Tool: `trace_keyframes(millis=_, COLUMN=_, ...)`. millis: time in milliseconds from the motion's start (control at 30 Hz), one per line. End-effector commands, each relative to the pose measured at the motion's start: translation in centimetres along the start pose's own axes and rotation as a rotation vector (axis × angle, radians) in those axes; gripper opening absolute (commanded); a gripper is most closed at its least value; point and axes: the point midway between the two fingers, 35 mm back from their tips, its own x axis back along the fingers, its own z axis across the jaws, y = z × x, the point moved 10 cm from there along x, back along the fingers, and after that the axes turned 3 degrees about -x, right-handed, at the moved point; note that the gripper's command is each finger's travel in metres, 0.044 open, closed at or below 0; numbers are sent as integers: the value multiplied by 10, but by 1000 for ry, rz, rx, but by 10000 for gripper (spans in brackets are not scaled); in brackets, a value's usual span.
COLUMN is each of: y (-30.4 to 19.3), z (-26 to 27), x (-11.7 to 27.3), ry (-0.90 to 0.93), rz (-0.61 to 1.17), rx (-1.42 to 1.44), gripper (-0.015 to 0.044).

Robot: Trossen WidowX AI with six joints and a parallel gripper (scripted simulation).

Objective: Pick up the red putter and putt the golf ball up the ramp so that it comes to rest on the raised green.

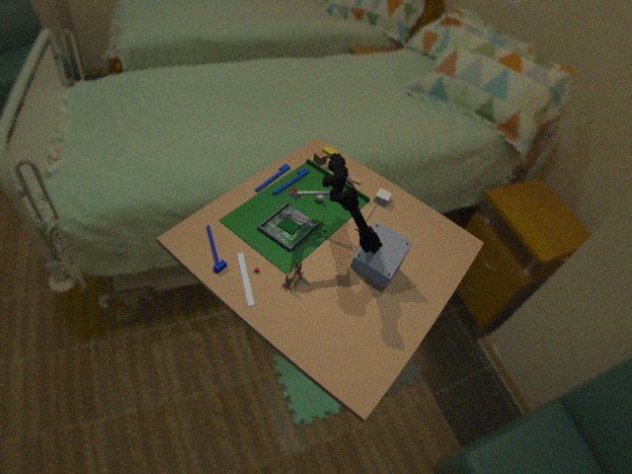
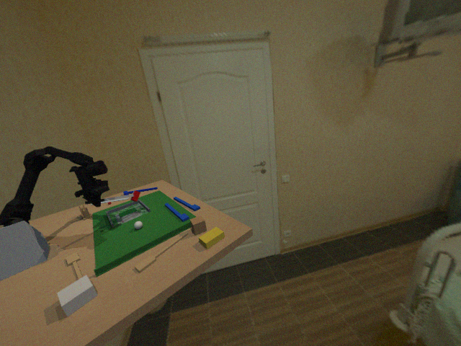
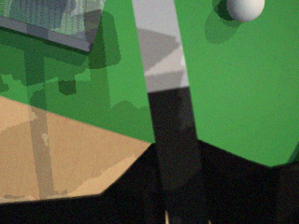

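Note:
My gripper [image 2: 97,203] is shut on the dark grip of the red putter [image 2: 135,195] [image 1: 293,194] [image 3: 161,47]. Its pale shaft points away from the fingers, and the red head is raised above the green mat [image 1: 239,219] [image 2: 122,246] [image 3: 234,93]. The white golf ball [image 1: 320,197] [image 2: 137,225] [image 3: 245,8] rests on the mat, right of the shaft in the wrist view. The grey-walled ramp [image 3: 47,37] surrounds the small raised green [image 1: 289,225], with the ball outside it. The arm hides the fingertips in the top view.
Blue putters [image 1: 290,182] [image 2: 186,203] lie on and beside the mat. A yellow block [image 1: 330,150] [image 2: 211,238], a brown block [image 2: 198,225] and a wooden stick [image 2: 161,253] lie beyond its raised edge. A white block [image 1: 382,197] [image 2: 77,295] stands near the base; a white strip [image 1: 245,279] lies opposite.

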Motion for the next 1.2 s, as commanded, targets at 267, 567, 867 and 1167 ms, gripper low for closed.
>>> trace_keyframes(millis=267, y=-64, z=-59, x=-18, ry=38, rz=-1, rx=-267, gripper=0)
trace_keyframes(millis=567, y=-118, z=-90, x=-39, ry=84, rz=-4, rx=-458, gripper=0)
trace_keyframes(millis=867, y=-127, z=-93, x=-52, ry=93, rz=-5, rx=-489, gripper=0)
trace_keyframes(millis=1167, y=-126, z=-89, x=-83, ry=94, rz=-5, rx=-488, gripper=0)
